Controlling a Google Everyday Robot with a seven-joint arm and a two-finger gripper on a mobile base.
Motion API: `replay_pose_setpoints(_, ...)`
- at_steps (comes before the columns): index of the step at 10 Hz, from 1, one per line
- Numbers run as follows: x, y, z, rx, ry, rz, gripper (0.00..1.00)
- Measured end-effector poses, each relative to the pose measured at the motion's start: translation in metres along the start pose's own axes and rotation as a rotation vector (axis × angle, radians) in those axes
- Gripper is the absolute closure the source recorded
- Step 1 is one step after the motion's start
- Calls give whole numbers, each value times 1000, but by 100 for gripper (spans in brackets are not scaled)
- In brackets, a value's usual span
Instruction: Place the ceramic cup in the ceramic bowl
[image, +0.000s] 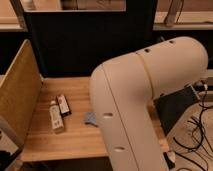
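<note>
The ceramic cup and the ceramic bowl do not show in the camera view. My large white arm (145, 100) fills the middle and right of the view and hides much of the wooden table (55, 137). The gripper is out of view. A small bluish-grey thing (90, 118) peeks out at the arm's left edge on the table; I cannot tell what it is.
A white bottle (55, 117) lies on the table's left part, next to a dark flat packet (63, 105). A tan panel (17, 92) stands along the left edge. A black partition (85, 42) rises behind the table. Cables (197, 130) lie on the floor at right.
</note>
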Motion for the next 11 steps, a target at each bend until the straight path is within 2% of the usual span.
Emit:
replay_pose_setpoints(1, -2, 4, 5, -15, 5, -1, 27)
replay_pose_setpoints(3, -6, 9, 13, -38, 16, -7, 48)
replay_pose_setpoints(6, -7, 10, 15, -59, 15, -7, 76)
replay_pose_setpoints(7, -6, 9, 14, -66, 13, -5, 88)
replay_pose_setpoints(8, -6, 8, 13, -72, 10, 0, 96)
replay_pose_setpoints(9, -5, 5, 10, -78, 3, 9, 100)
replay_pose_setpoints(11, -7, -7, 0, -78, -20, 33, 100)
